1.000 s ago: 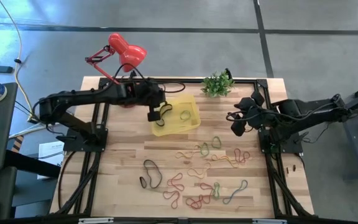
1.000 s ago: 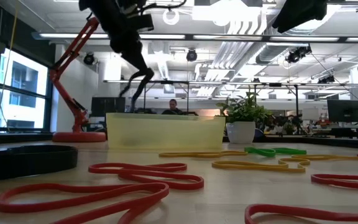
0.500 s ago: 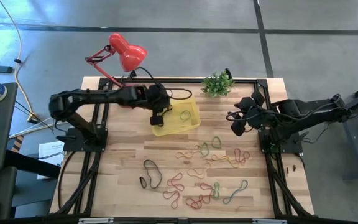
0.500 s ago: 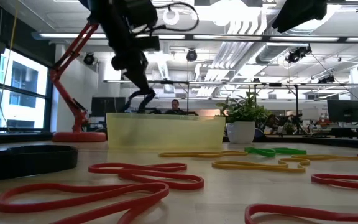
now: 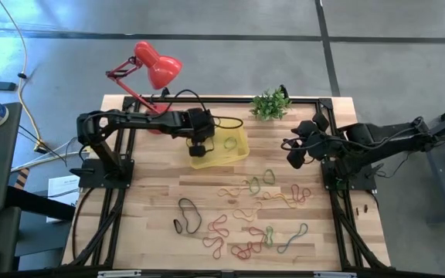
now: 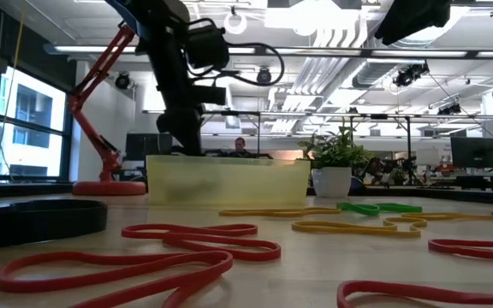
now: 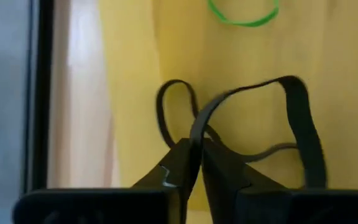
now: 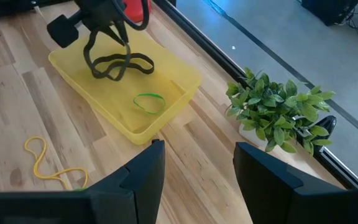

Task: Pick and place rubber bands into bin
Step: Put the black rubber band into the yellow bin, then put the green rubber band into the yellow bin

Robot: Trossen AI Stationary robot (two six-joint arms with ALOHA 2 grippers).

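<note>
My left end effector (image 5: 198,144) hangs low inside the bin (image 5: 238,154), near the end of the bin that faces the left arm's base. In the left wrist view its fingers (image 7: 182,163) stand almost together, pinching a strand of a large black rubber band (image 7: 303,134); the rest of that band droops in loops onto the yellow floor of the bin. A small green rubber band (image 7: 242,14) lies flat farther along the same floor, apart from the black one.

My right end effector (image 5: 293,157) waits above the desk (image 5: 153,201) at the right side, well apart from the bin, with its fingers (image 8: 145,174) partly open and nothing between them.

The bin sits at the far middle of the desk, between a red desk lamp (image 5: 157,66) and a small potted plant (image 5: 270,103).

The other rubber bands (image 5: 246,232) lie scattered over the near half of the desk: a black one (image 5: 189,216) toward the left, and red, orange, tan and green ones toward the middle and right. In the low view red loops (image 6: 144,257) fill the foreground.
</note>
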